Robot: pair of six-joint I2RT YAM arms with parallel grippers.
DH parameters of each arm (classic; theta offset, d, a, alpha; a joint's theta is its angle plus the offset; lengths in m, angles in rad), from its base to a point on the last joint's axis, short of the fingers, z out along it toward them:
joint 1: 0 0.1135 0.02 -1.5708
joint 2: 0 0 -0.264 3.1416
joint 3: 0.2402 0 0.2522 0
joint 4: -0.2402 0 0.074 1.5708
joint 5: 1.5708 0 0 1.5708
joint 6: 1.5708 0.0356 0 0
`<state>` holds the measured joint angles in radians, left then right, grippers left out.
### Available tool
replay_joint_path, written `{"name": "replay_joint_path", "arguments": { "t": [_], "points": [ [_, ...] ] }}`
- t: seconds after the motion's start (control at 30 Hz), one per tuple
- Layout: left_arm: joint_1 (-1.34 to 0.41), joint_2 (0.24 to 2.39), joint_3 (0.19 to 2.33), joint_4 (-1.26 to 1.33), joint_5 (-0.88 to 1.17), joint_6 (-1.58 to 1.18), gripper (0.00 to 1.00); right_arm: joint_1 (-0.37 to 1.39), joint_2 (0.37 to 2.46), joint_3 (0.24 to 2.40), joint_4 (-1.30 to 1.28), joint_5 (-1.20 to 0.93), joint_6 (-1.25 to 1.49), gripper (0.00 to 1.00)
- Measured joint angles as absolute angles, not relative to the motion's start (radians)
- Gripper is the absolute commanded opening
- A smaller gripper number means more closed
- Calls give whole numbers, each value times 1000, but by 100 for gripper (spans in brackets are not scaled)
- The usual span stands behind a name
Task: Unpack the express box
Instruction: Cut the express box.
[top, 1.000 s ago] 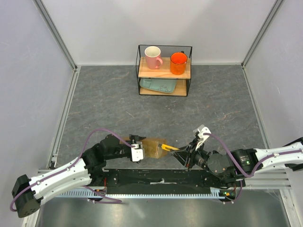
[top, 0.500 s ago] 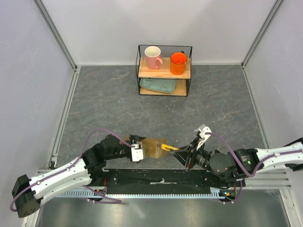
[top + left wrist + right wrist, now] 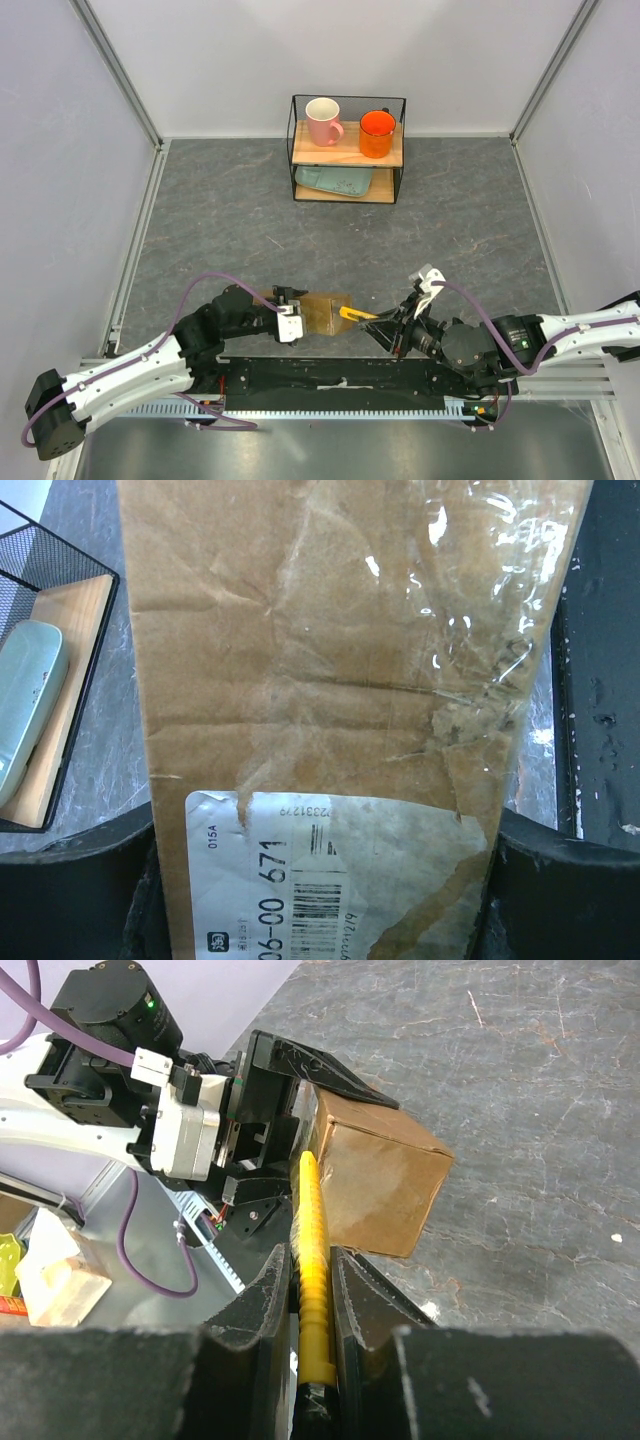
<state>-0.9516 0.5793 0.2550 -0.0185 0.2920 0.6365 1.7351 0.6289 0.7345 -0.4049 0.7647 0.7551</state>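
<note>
Item: express box [image 3: 325, 312], near desk [image 3: 400, 240] edge, clamped across its width by the left gripper [image 3: 320, 880], jaws wide. Opposite, the right gripper [image 3: 312, 1285], jaws pinching the yellow utility knife [image 3: 310, 1210], tip apparently at the box end. We would cut shallow, along the clear tape [image 3: 490, 590]

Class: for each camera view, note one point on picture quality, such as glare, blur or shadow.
Left wrist view: glare flecks on the clear tape over the box, label print readable. Right wrist view: the fingers are dark and blur toward the bottom edge, the knife is crisp. Top view: even light, no hard shadows on the table.
</note>
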Motion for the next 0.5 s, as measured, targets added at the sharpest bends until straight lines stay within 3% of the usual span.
{"name": "replay_joint_path", "arguments": {
  "t": [0.5],
  "points": [
    [-951, 573, 255, -19, 292, 636, 2, 1735, 616, 726, -419, 765, 764, 0]
  ]
}}
